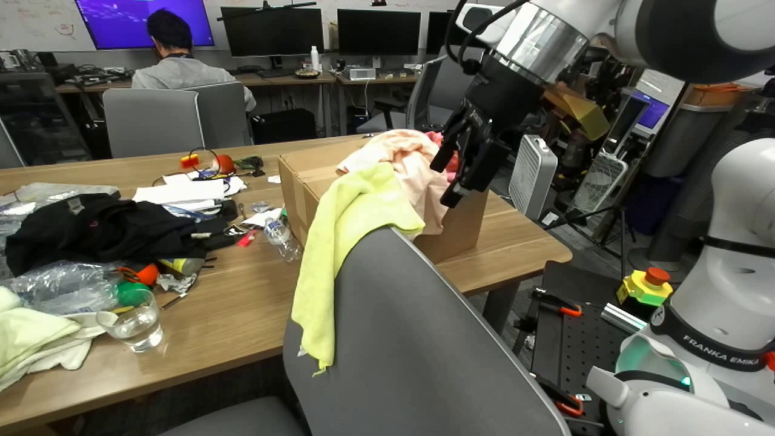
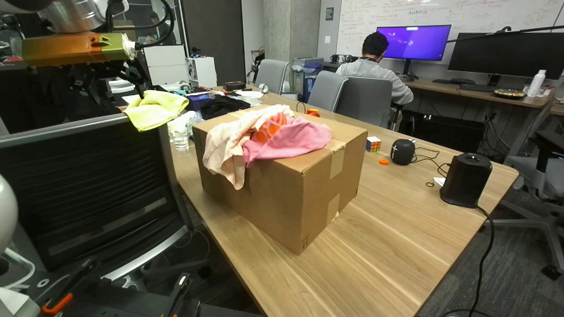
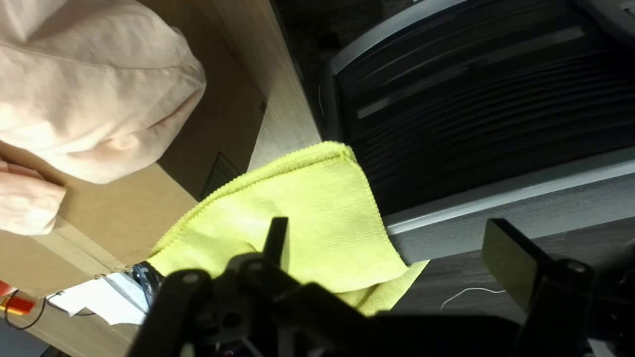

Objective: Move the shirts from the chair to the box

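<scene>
A yellow cloth hangs over the top corner of the grey chair's backrest; it also shows in an exterior view and the wrist view. The cardboard box stands on the table beside the chair. A peach shirt and a pink-and-orange shirt lie on its top, the peach one draped over the side. I cannot tell whether the top is open. My gripper is open and empty above the chair top, its left finger over the yellow cloth, its right finger beyond the cloth's edge.
A glass of water, a plastic bottle, a black cloth and pale cloths lie on the table. A Rubik's cube and black speakers stand beyond the box. A person sits behind.
</scene>
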